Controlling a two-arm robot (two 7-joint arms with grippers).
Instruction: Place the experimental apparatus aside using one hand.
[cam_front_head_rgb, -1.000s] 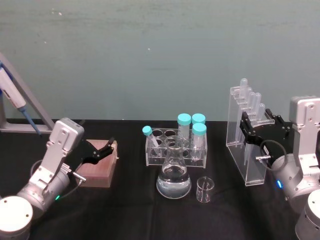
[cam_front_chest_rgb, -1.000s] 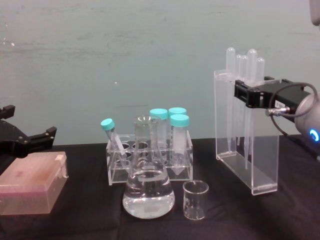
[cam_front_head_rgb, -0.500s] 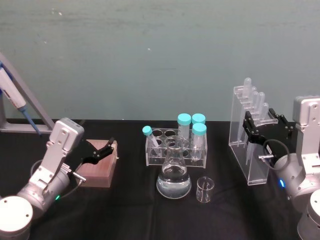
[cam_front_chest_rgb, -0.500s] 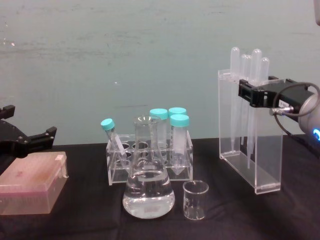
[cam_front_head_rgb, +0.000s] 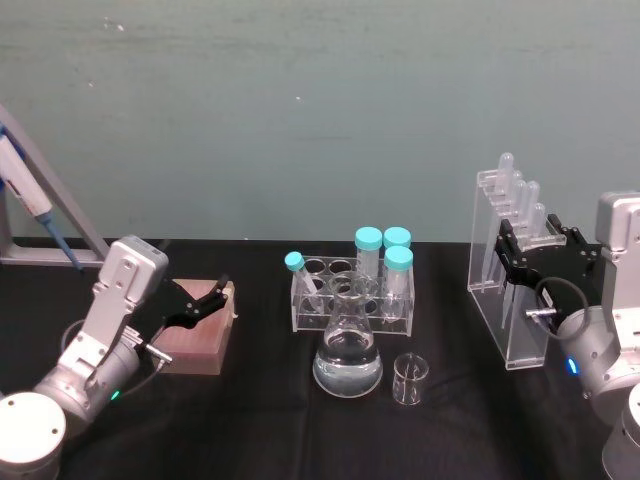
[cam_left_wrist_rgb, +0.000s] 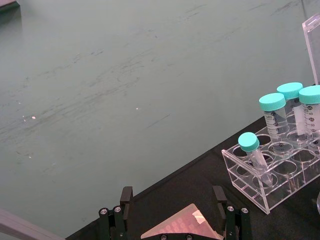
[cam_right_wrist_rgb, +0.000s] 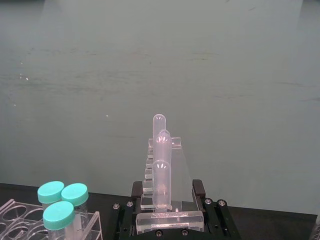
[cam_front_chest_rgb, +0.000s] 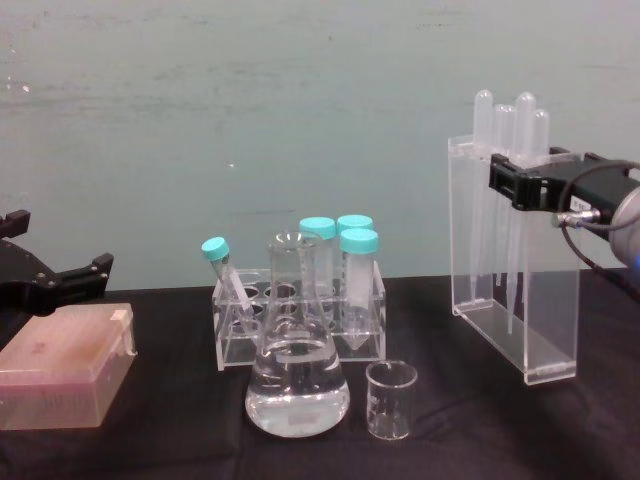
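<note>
I see a flat table draped in matte black cloth, with a dull green wall behind it. The biggest item on it is the tall clear acrylic stand, a narrow slab-sided box at the table's right side holding 5 frosted plastic pipettes upright, bulbs on top. My right gripper, black with 2 fingers on a silver wrist, is clamped across the stand's upper part, 1 finger on each flat face. I cannot tell whether the stand's base touches the cloth.

At the centre stands a clear acrylic tube rack carrying 4 tubes with teal screw caps, 1 of them leaning. Just in front of the rack is the smooth glass conical flask, its rounded base part full of clear liquid, blocking some of the rack in the chest view. At the left lies a frosted pink plastic box; my left gripper hovers over it with fingers spread apart, holding nothing. The small glass beaker stands just right of the flask, well apart from the stand.
</note>
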